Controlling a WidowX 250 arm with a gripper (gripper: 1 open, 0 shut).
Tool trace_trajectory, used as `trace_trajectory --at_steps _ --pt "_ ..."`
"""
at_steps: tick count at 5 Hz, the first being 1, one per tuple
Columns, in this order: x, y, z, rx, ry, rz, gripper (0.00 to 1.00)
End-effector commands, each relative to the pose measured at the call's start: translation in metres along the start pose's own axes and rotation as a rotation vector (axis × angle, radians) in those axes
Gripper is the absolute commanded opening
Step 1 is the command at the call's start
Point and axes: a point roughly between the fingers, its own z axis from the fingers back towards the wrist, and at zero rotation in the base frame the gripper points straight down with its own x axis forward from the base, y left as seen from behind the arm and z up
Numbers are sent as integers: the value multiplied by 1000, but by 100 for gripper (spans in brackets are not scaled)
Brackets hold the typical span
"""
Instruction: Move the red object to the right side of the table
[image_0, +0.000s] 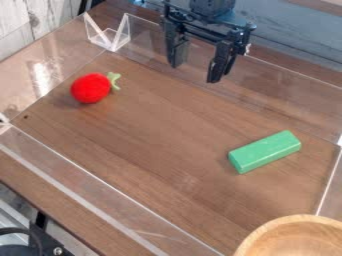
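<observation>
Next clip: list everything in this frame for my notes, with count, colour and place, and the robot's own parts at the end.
red toy fruit: one, bright red with a green stem, left part of the table
green block: one, green, lying flat on the right part of the table
wooden bowl: one, light wood, bottom right corner, partly cut off by the frame
table: one, brown wood grain, with low clear walls around it
gripper: one, black, above the far edge of the table, jaws open, holding nothing

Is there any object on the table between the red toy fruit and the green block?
No. In the camera view, only bare wood-grain table lies between the red toy fruit and the green block.
</observation>
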Motion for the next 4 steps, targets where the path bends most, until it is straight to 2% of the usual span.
trace_trajectory --at_steps 1,2,3,4 --pt "-4 8 -14 11 24 -71 100" --pt "-16 37 -26 38 18 -181 100" --pt "-30 78 -38 63 7 -210 100" --pt "-43 114 -46 91 -24 -220 100"
